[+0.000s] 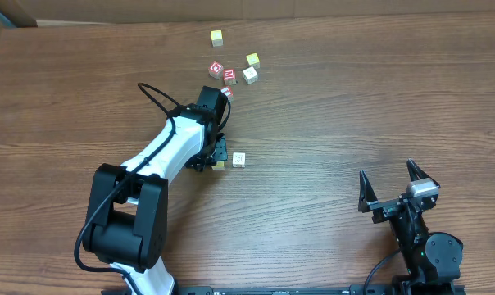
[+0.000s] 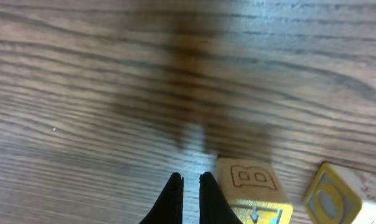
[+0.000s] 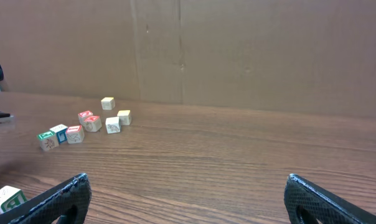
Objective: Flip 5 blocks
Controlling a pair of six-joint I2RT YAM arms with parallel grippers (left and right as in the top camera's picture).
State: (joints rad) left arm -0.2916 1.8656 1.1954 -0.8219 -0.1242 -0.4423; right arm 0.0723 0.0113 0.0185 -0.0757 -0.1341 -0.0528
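Looking through the left wrist view, my left gripper (image 2: 189, 182) has its 2 black fingers pressed together on nothing, tips just above the brown wood-grain table (image 2: 82, 93). Just right of them, at the lower edge of the frame, sits a small yellowish wooden cube embossed with a B (image 2: 250, 186). A yellow-framed wooden cube with a blue face (image 2: 330, 198) lies near it at the lower right. My right gripper (image 3: 187, 182) is spread wide and empty, well apart from every cube.

I judge these tiny alphabet blocks light, stiff and hard. There is nothing to crush, but the smooth painted faces may skid or squirt out of an off-centre pinch. I would take 2 opposite flat sides, squarely and centred.

The overhead view gives the layout: those 2 cubes at frame centre, a plain yellow cube (image 1: 252, 60) and a pale cream cube (image 1: 250, 75) at upper centre. Yet my white-and-black left arm (image 1: 174, 143) hides my fingertips there. The right wrist view shows a green-faced cube (image 3: 47, 140), at its left edge, which overhead sits just right of my left gripper.
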